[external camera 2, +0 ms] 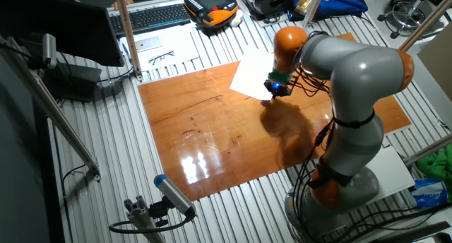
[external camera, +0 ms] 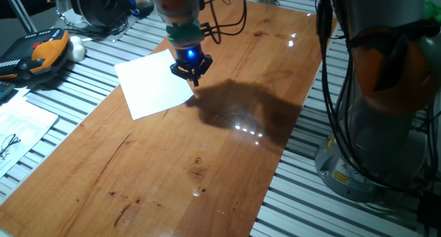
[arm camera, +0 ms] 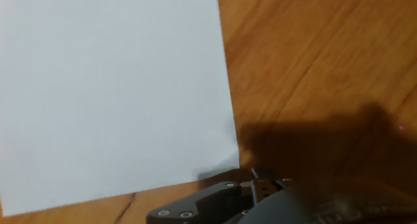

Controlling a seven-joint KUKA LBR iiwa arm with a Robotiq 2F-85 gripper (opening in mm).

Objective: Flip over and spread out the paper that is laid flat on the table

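1. You have no bins or trays in play; the table (external camera: 207, 161), a glossy reddish-brown board, carries only the paper (external camera: 153, 87), which lies flat with its blank white side up, its near corner right under the jaws.
2. Your arm (external camera 2: 353, 80) bends over the board from its grey and orange base, wrist pointing down, and the gripper (external camera: 192, 73) stands close over the sheet's corner edge, a blue light glowing just above the fingers.
3. In the hand view you see the dark fingers (arm camera: 215, 199) at the bottom edge, just past the sheet's corner, and the jaws are pressed together.
4. Beyond the jaws the board is bare wood with glare spots and the arm's shadow.
5. Around the board runs a slatted metal surface (external camera: 386, 209); a keyboard (external camera 2: 152, 17) and an orange-and-black handheld device (external camera: 41, 51) sit well away from the jaws.
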